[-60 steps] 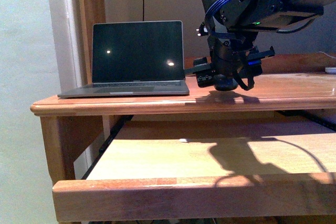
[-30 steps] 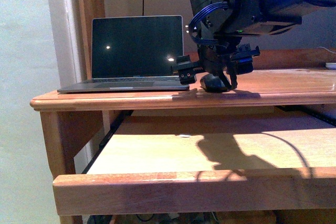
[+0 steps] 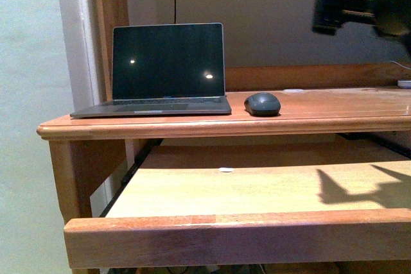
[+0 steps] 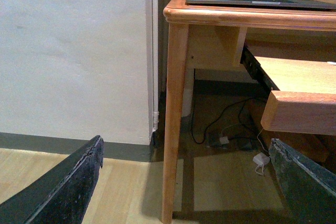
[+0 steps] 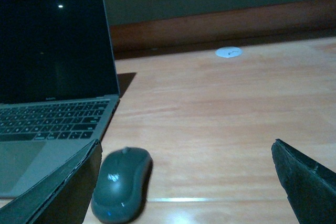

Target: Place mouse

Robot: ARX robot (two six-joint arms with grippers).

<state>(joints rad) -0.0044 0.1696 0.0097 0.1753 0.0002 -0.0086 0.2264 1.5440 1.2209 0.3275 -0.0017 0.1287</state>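
Observation:
The dark grey mouse [image 3: 262, 104] lies flat on the wooden desk top [image 3: 334, 110], just right of the open laptop [image 3: 166, 68]. Nothing touches it. In the right wrist view the mouse [image 5: 122, 183] sits beside the laptop's keyboard [image 5: 52, 121], close to one finger. My right gripper [image 5: 186, 192] is open and empty, lifted off the desk; in the front view only part of the right arm [image 3: 359, 11] shows, blurred, high at the right. My left gripper [image 4: 189, 192] is open and empty, low beside the desk leg [image 4: 173, 119], out of the front view.
A pulled-out keyboard shelf [image 3: 244, 190] juts out below the desk top. Cables and a white adapter [image 4: 260, 161] lie on the floor under the desk. A white round sticker [image 5: 229, 52] is on the desk near the back rail. A wall [image 4: 73, 51] stands at the left.
The right gripper has let go of the mouse, which now rests on the desk by the laptop. The arm has lifted away up and to the right.

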